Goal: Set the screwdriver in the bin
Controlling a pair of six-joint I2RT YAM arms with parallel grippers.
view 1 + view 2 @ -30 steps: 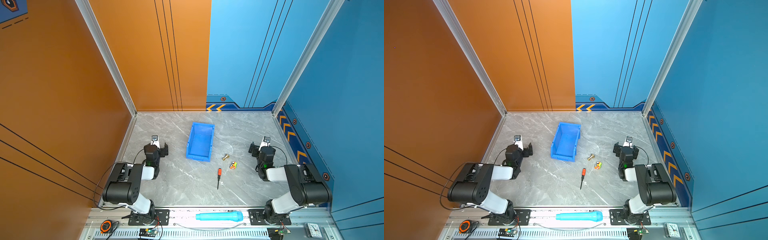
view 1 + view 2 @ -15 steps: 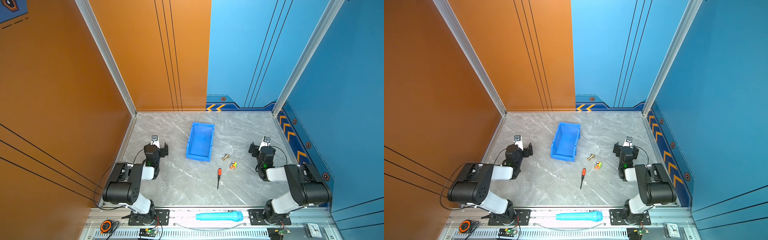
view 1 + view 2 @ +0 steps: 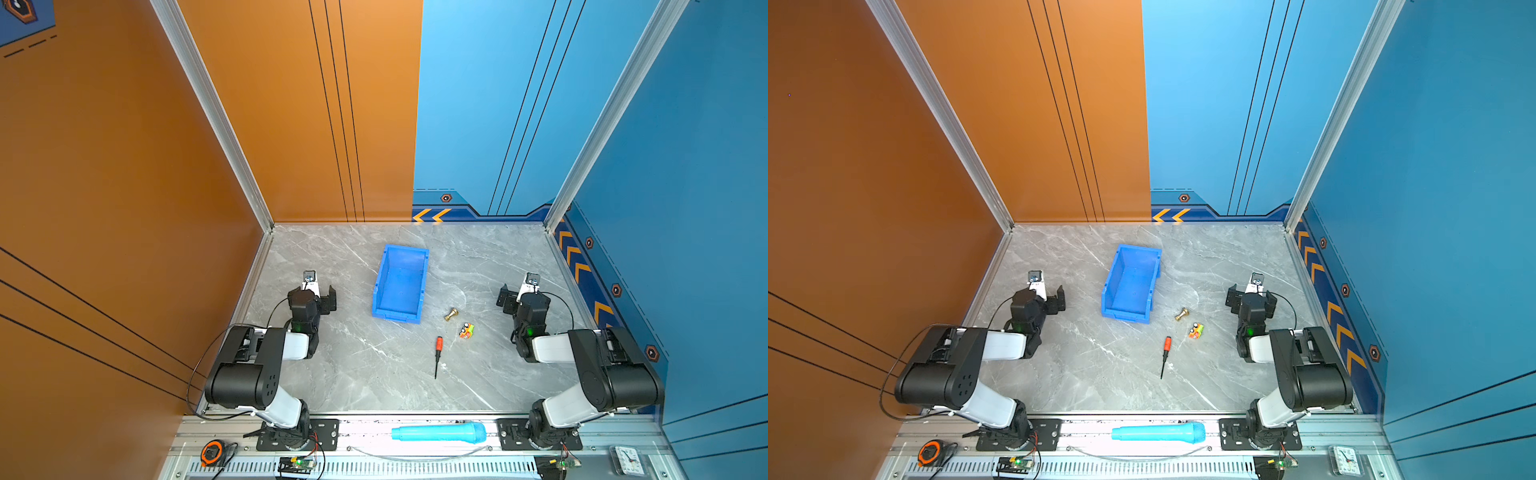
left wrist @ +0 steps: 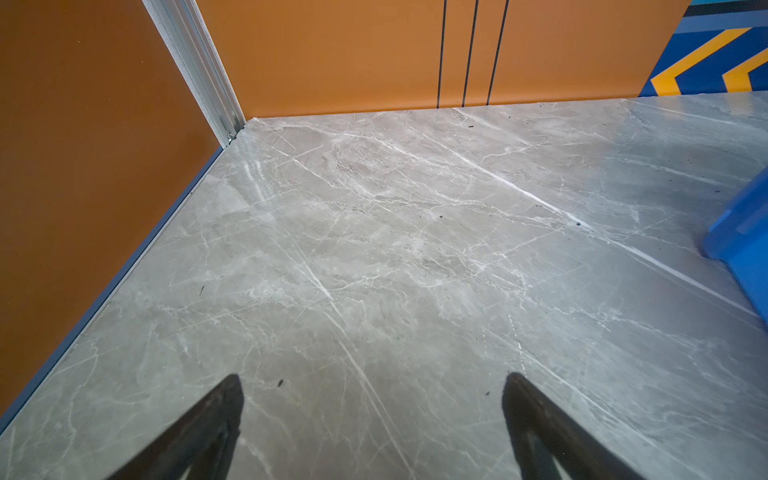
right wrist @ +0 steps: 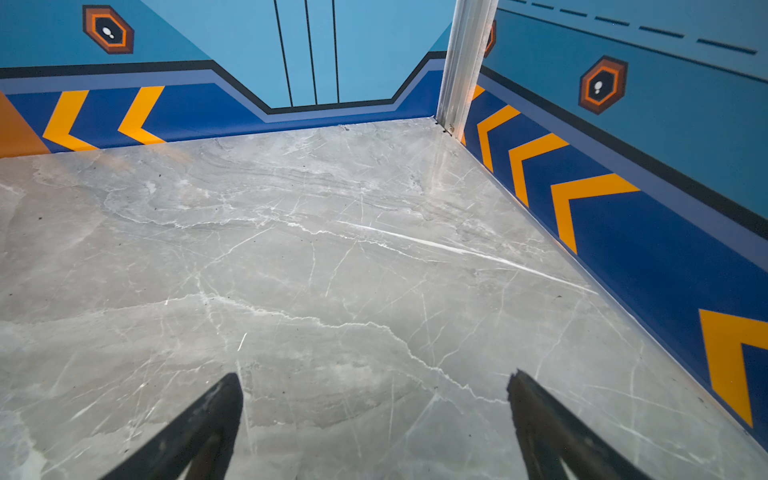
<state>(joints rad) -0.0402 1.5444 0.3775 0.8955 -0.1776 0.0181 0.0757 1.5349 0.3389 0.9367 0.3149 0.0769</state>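
Observation:
The screwdriver [image 3: 437, 353] [image 3: 1165, 355] has a red-orange handle and a thin black shaft. It lies on the grey marble floor in both top views, in front of and a little right of the bin. The bin [image 3: 401, 286] [image 3: 1131, 284] is bright blue and holds nothing; one corner of the bin [image 4: 744, 245] shows in the left wrist view. My left gripper [image 3: 319, 293] [image 3: 1051, 297] [image 4: 372, 382] rests open to the left of the bin. At the right side my right gripper [image 3: 517, 297] [image 3: 1252, 298] [image 5: 374, 380] is also open. Both grippers are far from the screwdriver and have only bare floor between their fingers.
A small brass fitting [image 3: 451, 313] and a small multicoloured block [image 3: 466, 331] lie between the bin's front corner and the right arm. A light-blue tube [image 3: 438, 432] lies on the front rail. Orange and blue walls close in three sides.

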